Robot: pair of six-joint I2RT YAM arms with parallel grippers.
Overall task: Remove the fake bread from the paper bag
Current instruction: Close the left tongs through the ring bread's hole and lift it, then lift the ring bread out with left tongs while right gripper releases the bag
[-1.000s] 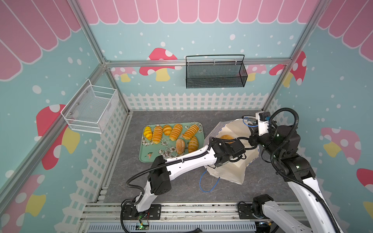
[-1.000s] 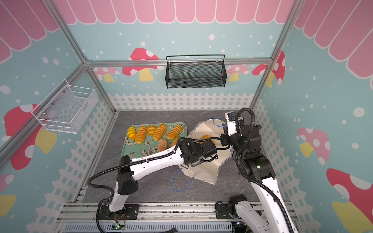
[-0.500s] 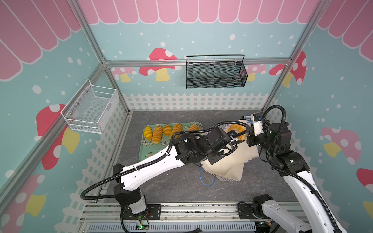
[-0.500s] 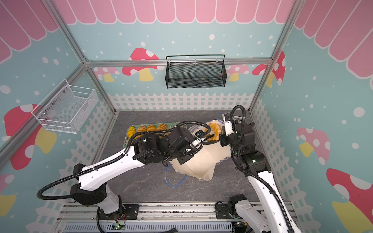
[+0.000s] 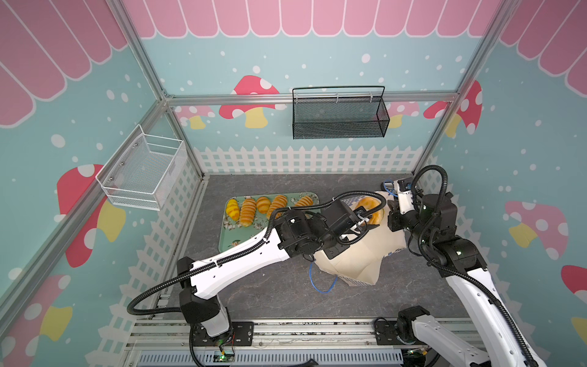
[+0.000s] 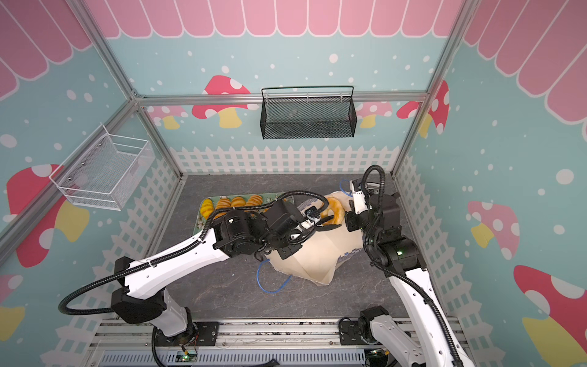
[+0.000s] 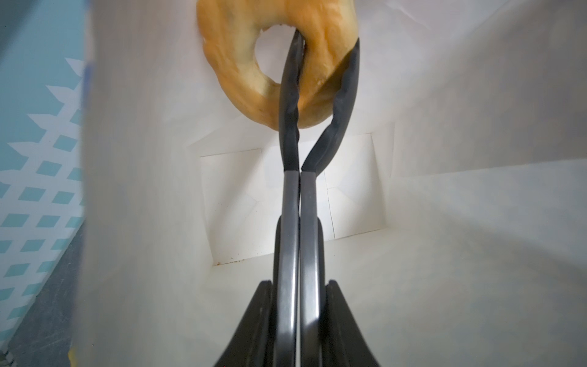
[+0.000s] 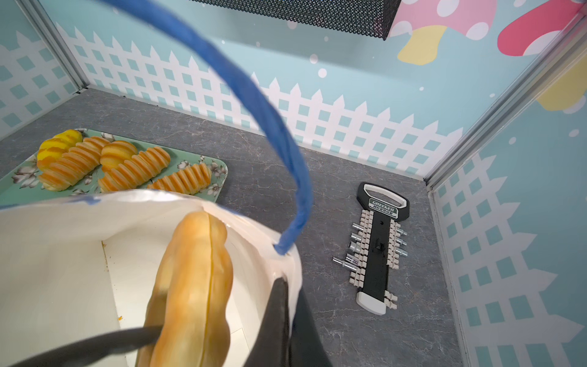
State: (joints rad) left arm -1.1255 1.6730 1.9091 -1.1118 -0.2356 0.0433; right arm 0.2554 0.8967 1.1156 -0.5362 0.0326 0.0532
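**A:** Where's the ring bagel [image 5: 369,201]?

**B:** At the mouth of the paper bag [image 5: 355,257], pinched by the left gripper [image 7: 327,39]. One finger passes through the hole and the other presses on the outer edge.

**A:** Which way does it point?

**B:** It's a ring, so it has no long axis, but it stands on edge. The hole faces the left wrist camera, and the right wrist view shows it edge-on [image 8: 193,286].

**A:** And the bag?

**B:** Its length runs from the folded bottom, below, up to the mouth, which opens upward. It is tilted, but I can't tell how steeply. The right gripper [image 8: 293,317] has its fingers pressed together on the rim, one inside and one outside, just beside the root of the blue cord handle [image 8: 254,95].

**A:** The other bread?

**B:** The ridged rolls [image 5: 247,211] lie side by side on the green tray [image 5: 223,236], left of the bag, with their long axes roughly parallel. A socket rack [image 8: 379,248] lies flat on the table [image 5: 273,295] near the right wall — well apart from the bag.
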